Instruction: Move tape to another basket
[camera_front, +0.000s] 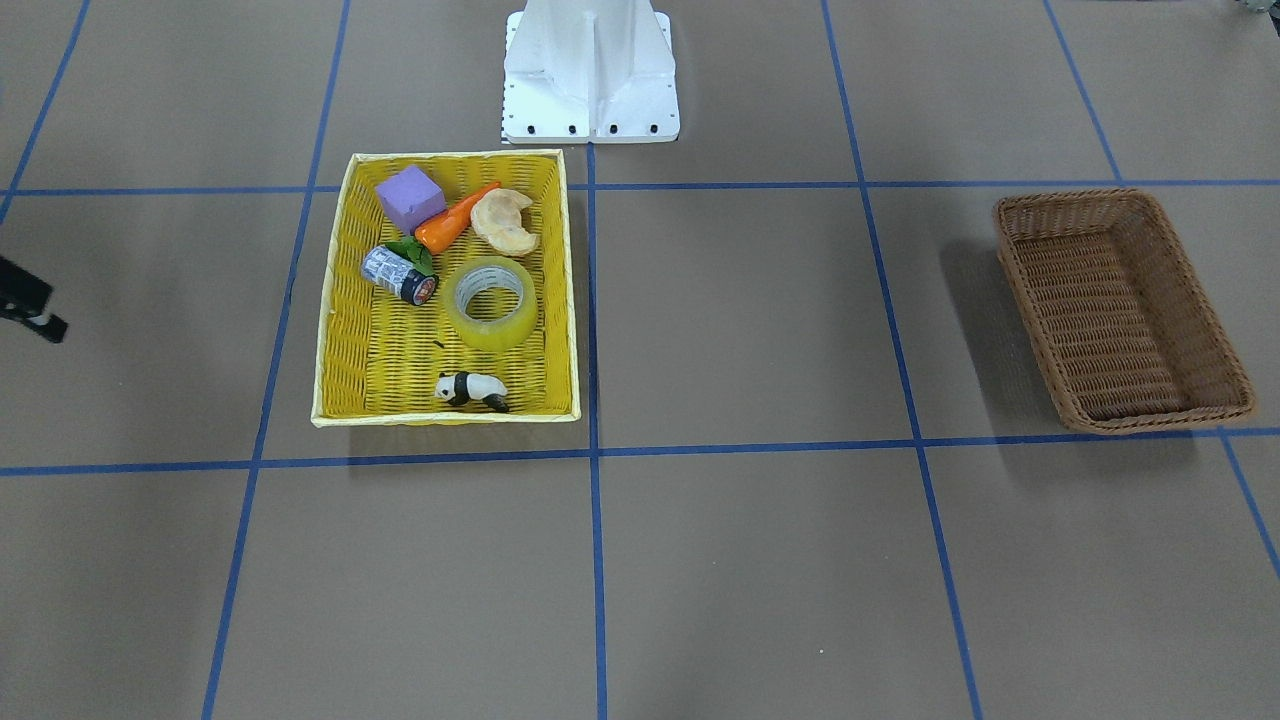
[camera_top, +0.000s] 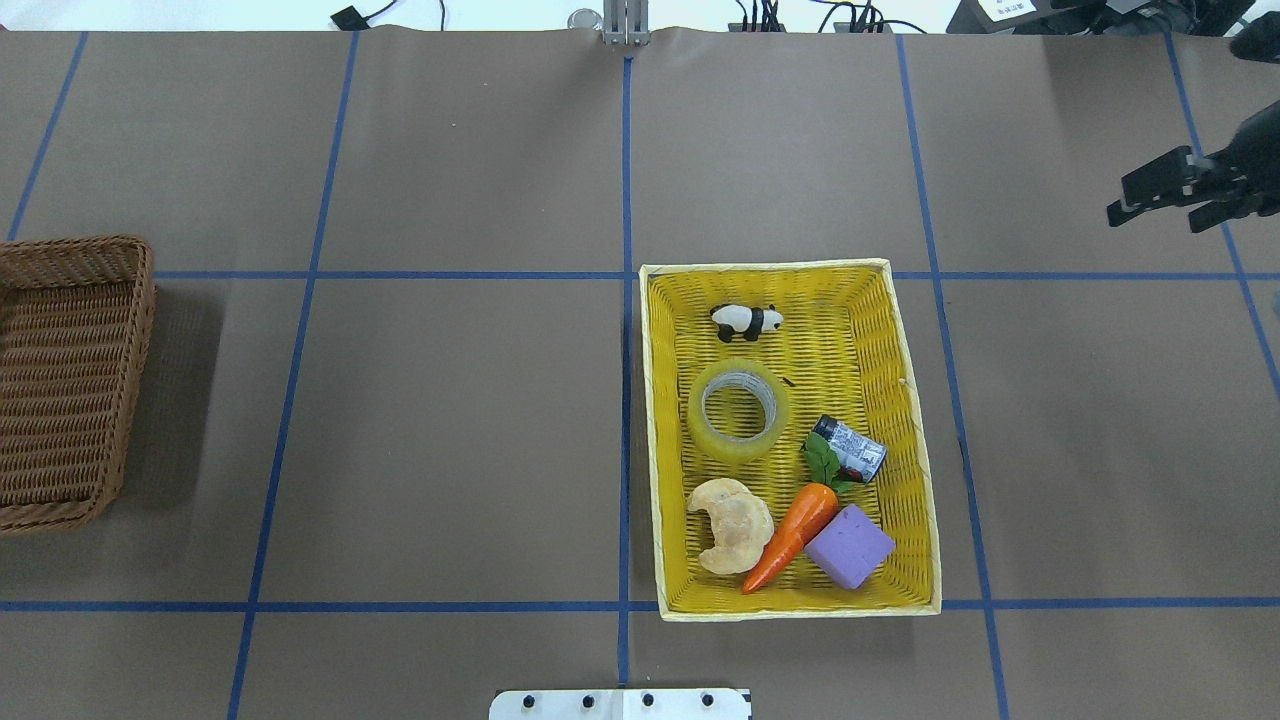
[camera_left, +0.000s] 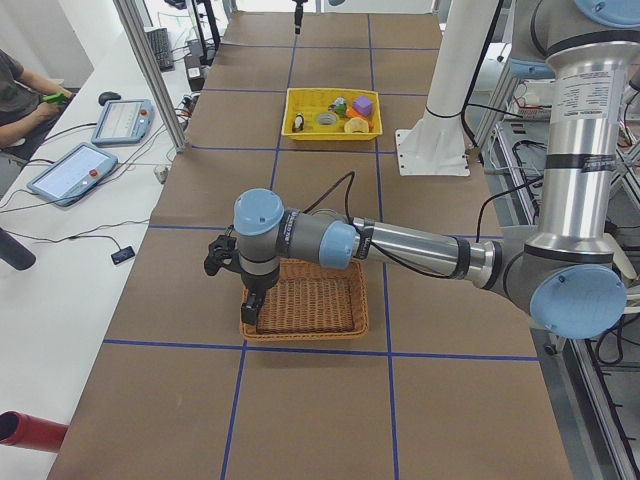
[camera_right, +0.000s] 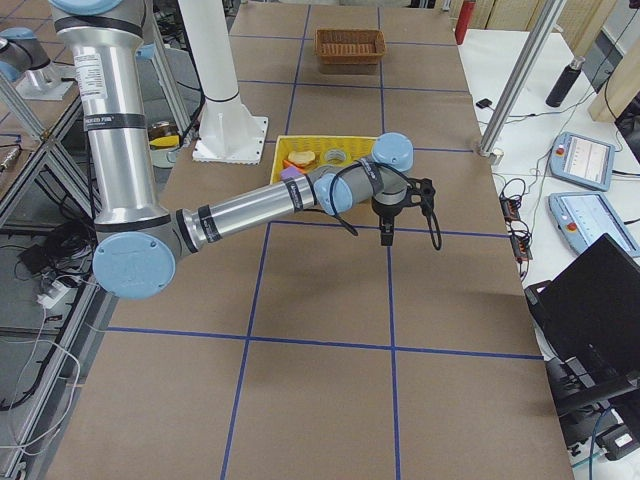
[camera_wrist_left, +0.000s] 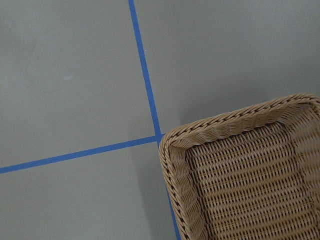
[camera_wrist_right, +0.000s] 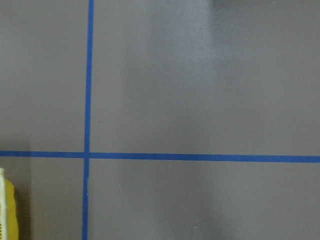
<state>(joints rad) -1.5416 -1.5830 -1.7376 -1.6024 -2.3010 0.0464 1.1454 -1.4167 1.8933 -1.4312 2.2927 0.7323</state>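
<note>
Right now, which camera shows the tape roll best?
The overhead exterior view: the tape lies flat, ring and core unobstructed, in the yellow basket. The front-facing view nearly matches; side views show it tiny; wrist views miss it.

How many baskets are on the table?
2. The bright yellow woven basket sits on the robot's right side; the dark brown wicker basket sits far to its left.
</note>
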